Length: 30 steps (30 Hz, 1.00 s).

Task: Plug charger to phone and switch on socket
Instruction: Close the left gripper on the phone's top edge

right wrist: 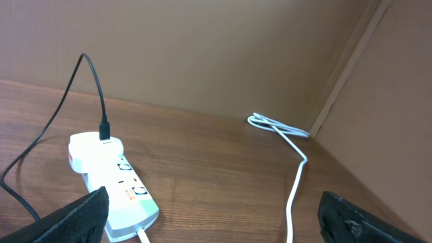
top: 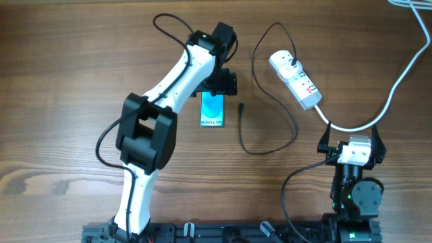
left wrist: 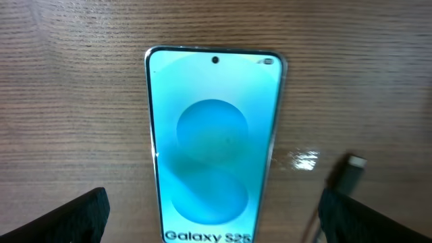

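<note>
The phone (top: 212,109) lies flat on the wood table with its cyan screen up; it fills the middle of the left wrist view (left wrist: 212,148). My left gripper (top: 217,88) hovers over it, open and empty, with a finger on either side of it (left wrist: 216,228). The charger is a thin black cable (top: 270,145) plugged into the socket (top: 297,79). Its dark connector tip (top: 241,106) (left wrist: 347,172) lies loose just right of the phone. My right gripper (top: 352,140) is open and empty, short of the socket (right wrist: 111,182).
The socket's thick white cord (top: 398,74) runs off to the far right corner and shows in the right wrist view (right wrist: 297,169). Brown walls (right wrist: 202,54) close the table's back and right side. The charger's plug (right wrist: 104,128) stands in the socket's far end.
</note>
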{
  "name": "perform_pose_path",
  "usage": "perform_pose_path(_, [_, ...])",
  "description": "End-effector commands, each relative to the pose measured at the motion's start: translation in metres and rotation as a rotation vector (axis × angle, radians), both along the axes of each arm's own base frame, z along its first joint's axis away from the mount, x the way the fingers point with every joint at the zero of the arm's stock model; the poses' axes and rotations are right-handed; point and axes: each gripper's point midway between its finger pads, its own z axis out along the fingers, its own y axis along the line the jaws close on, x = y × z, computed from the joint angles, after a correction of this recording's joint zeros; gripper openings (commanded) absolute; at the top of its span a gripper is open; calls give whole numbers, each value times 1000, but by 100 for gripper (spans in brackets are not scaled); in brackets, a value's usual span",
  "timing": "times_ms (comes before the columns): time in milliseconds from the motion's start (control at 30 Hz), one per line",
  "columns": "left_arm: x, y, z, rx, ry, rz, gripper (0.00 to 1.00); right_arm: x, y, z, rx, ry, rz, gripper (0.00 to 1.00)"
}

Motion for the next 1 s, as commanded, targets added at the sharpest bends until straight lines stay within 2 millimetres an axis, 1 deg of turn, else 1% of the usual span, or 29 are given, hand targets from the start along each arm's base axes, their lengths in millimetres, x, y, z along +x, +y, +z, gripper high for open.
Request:
perform_pose_path(0, [4,3,-7,36,-9,-18,100,0,-3,0,-8,0,-14,100])
perform_pose_path(200, [5,2,-9,32,-9,-18,100,0,-3,0,-8,0,-14,100])
perform_pose_path(367, [3,-4,-9,22,-11,-29,100,0,-3,0,-8,-1,-14,100])
perform_pose_path(500, [4,-2,-10,38,-15,-29,100,0,-3,0,-8,0,-14,100])
perform_pose_path(867, [-1,0,-33,62,38,-38,100,0,-3,0,-8,0,-14,100])
perform_pose_path(967, [-5,-5,-35,31,58,-40,100,0,-3,0,-8,0,-14,100])
